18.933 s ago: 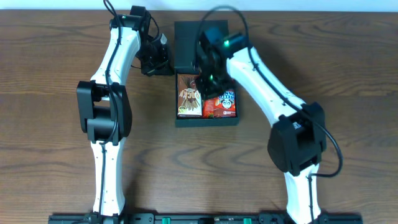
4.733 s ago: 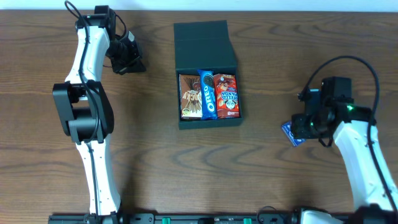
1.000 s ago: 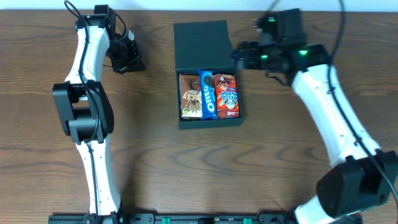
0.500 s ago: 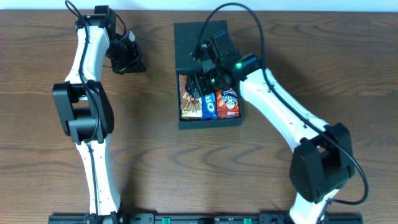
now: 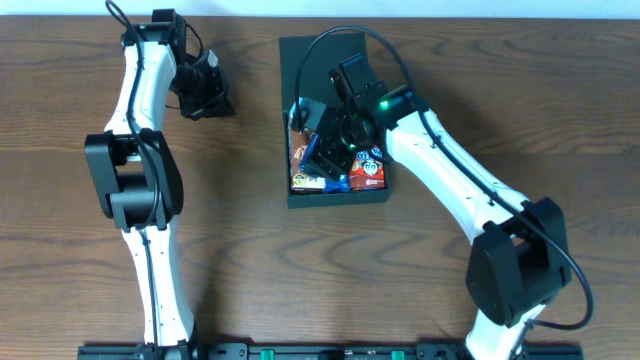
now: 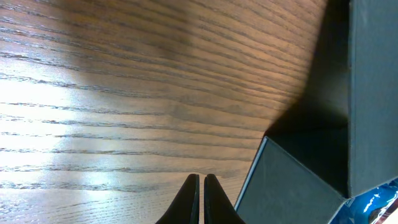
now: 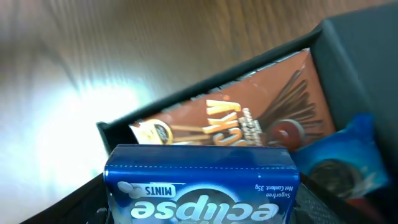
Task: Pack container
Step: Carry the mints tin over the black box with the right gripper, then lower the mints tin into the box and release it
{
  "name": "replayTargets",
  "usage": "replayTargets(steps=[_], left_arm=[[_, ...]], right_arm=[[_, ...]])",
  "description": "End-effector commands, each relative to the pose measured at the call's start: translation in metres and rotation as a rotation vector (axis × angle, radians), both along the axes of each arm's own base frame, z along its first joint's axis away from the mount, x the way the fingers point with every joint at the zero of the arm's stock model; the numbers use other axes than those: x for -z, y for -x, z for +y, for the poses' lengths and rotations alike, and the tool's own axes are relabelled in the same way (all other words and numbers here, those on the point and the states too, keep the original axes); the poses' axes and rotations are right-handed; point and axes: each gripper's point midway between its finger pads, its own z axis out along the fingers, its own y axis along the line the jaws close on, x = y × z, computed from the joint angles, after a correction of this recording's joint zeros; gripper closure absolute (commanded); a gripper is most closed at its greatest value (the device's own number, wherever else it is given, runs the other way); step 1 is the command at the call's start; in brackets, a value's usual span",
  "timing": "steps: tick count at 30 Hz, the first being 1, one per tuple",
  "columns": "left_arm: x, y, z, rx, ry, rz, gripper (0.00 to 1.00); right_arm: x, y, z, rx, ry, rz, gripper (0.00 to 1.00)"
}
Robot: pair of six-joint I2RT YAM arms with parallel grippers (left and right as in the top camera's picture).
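Right pincer is pinching the mints box over the container at 12 o'clock on the tabletop. Left pincer, pressed together and empty, sits at its 10 o'clock. Risk imo: Pocky pack, Oreo pack and red Hello Panda pack already fill the floor, so mints may perch on top and block the lid; right arm hides the inside from above, so can't tell if there's a free slot.

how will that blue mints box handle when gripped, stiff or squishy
Probably stiff: the mints box has straight edges and flat faces. Likely light, since its label reads 35g. The glossy surface may be slightly slippery, but flat sides shouldn't roll.
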Motion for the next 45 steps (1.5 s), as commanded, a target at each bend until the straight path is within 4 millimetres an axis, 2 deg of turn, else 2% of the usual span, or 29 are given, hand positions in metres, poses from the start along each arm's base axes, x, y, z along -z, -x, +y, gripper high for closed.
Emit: replayTargets(steps=[1,7,14,21,22,23,24,25,26,30,34,37,38,40,41,42,43,44,45], left_arm=[[0.003,0.004,0.001,0.028,-0.004,0.004,0.94],[0.003,0.012,0.001,0.031,-0.005,0.041,0.94],[0.003,0.015,0.001,0.032,-0.004,0.056,0.94],[0.003,0.015,0.001,0.032,-0.004,0.054,0.94],[0.003,0.015,0.001,0.032,-0.004,0.054,0.94],[0.003,0.015,0.001,0.032,-0.004,0.055,0.94],[0.003,0.015,0.001,0.033,-0.004,0.054,0.94],[0.003,0.015,0.001,0.034,-0.004,0.053,0.94],[0.003,0.015,0.001,0.034,-0.004,0.054,0.94],[0.003,0.015,0.001,0.034,-0.004,0.053,0.94],[0.003,0.015,0.001,0.035,-0.004,0.052,0.94],[0.001,0.013,0.001,0.035,-0.005,0.043,0.94],[-0.002,0.011,0.001,0.036,-0.005,0.032,0.94],[-0.009,0.004,0.001,0.036,-0.008,0.001,0.94],[-0.014,-0.001,0.0,0.037,-0.009,-0.02,0.94],[-0.018,-0.004,0.0,0.039,-0.01,-0.037,0.95],[-0.022,-0.008,-0.002,0.041,-0.011,-0.057,0.94],[-0.027,-0.012,-0.004,0.046,-0.012,-0.076,0.94],[-0.032,-0.017,-0.008,0.055,-0.013,-0.104,0.94]], right_arm=[[-0.008,-0.006,-0.002,-0.205,0.053,-0.168,0.99],[-0.005,-0.019,0.006,-0.299,0.052,-0.266,0.99],[0.023,-0.02,0.01,-0.351,0.076,-0.243,0.99],[0.024,-0.017,0.01,-0.347,0.075,-0.228,0.99],[0.024,-0.018,0.011,-0.341,0.073,-0.228,0.95],[0.023,-0.019,0.012,-0.33,0.07,-0.227,0.79],[0.023,-0.021,0.012,-0.313,0.066,-0.227,0.54],[0.022,-0.023,0.013,-0.293,0.061,-0.227,0.2],[0.021,-0.026,0.014,-0.27,0.059,-0.23,0.01],[0.019,-0.038,0.012,-0.194,0.076,-0.251,0.01],[0.01,-0.041,0.013,-0.156,0.064,-0.259,0.01],[-0.008,-0.051,0.012,-0.083,0.063,-0.286,0.01],[-0.019,-0.056,0.011,-0.04,0.053,-0.298,0.05],[-0.046,-0.067,0.007,0.053,0.009,-0.318,0.19],[-0.056,-0.073,0.004,0.092,-0.011,-0.322,0.32],[-0.067,-0.079,-0.001,0.135,-0.031,-0.326,0.55],[-0.075,-0.086,-0.009,0.19,-0.051,-0.324,0.9],[-0.081,-0.093,-0.017,0.242,-0.067,-0.317,0.99],[-0.085,-0.103,-0.033,0.326,-0.087,-0.296,0.99]])
